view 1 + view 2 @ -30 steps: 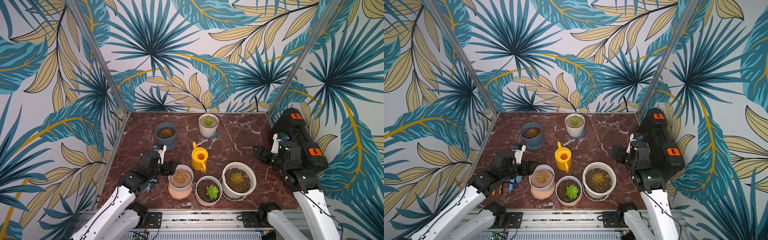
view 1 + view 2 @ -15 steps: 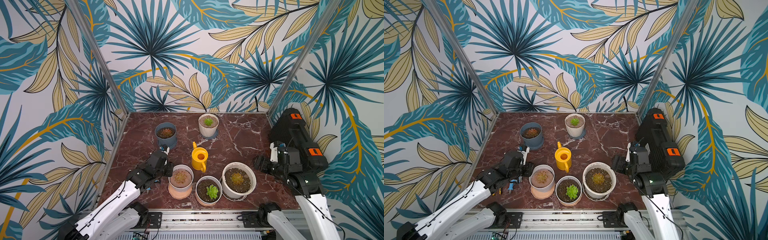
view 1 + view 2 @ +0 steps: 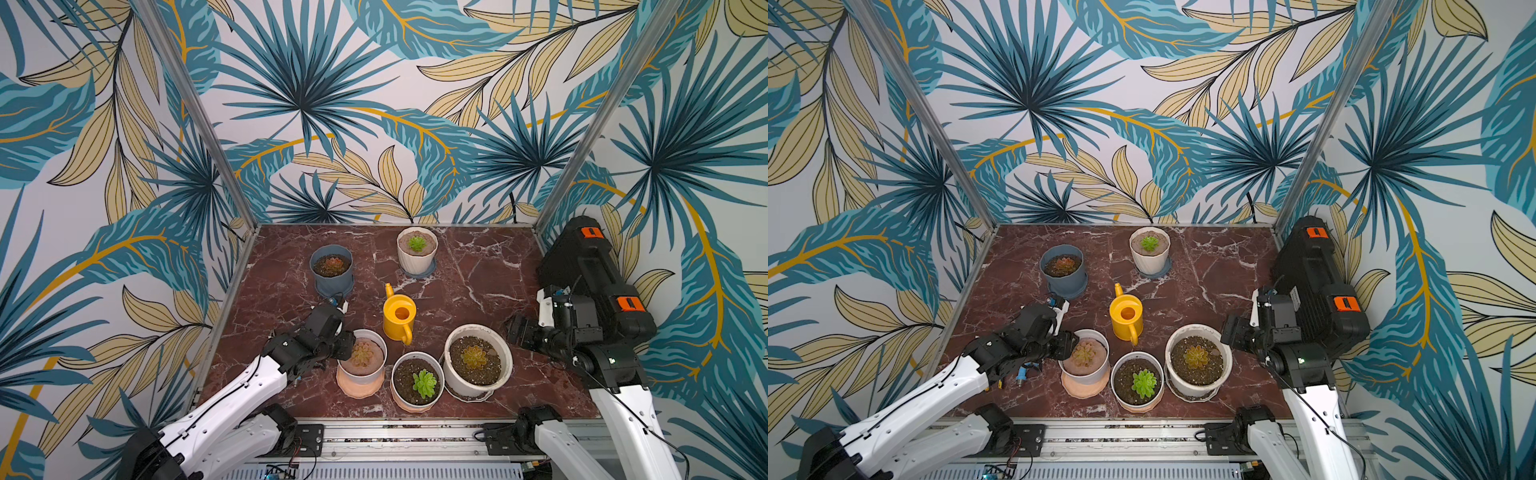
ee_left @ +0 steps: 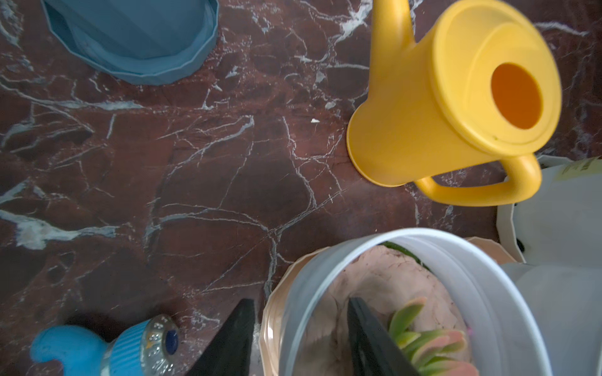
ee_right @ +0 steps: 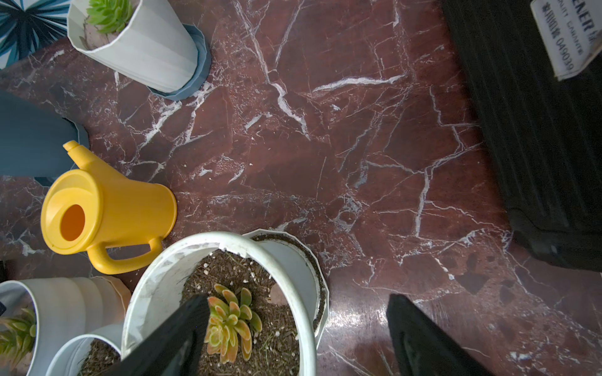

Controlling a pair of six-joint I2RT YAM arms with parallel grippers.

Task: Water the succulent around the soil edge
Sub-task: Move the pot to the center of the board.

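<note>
1. Red marble tabletop (image 3: 478, 270), leaf-print walls (image 3: 374, 104).
2. Yellow watering can (image 3: 399, 318) stands upright mid-table, handle toward the front pots, unheld.
3. Left gripper (image 4: 301, 306): jaws apart, straddling the white pot (image 4: 407, 232) rim beside a pink-tipped succulent (image 4: 430, 341).
4. Right gripper (image 5: 298, 298): jaws wide, empty.
5. Both grippers' fingers are cut off at the frame edge in the wrist views.

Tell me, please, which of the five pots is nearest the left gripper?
The front-left white pot: the left gripper straddles its rim, one jaw inside; the others stand clear.

Leaf-patterned walls (image 3: 374, 83) enclose a red-brown marble floor (image 3: 478, 270) veined with white.
</note>
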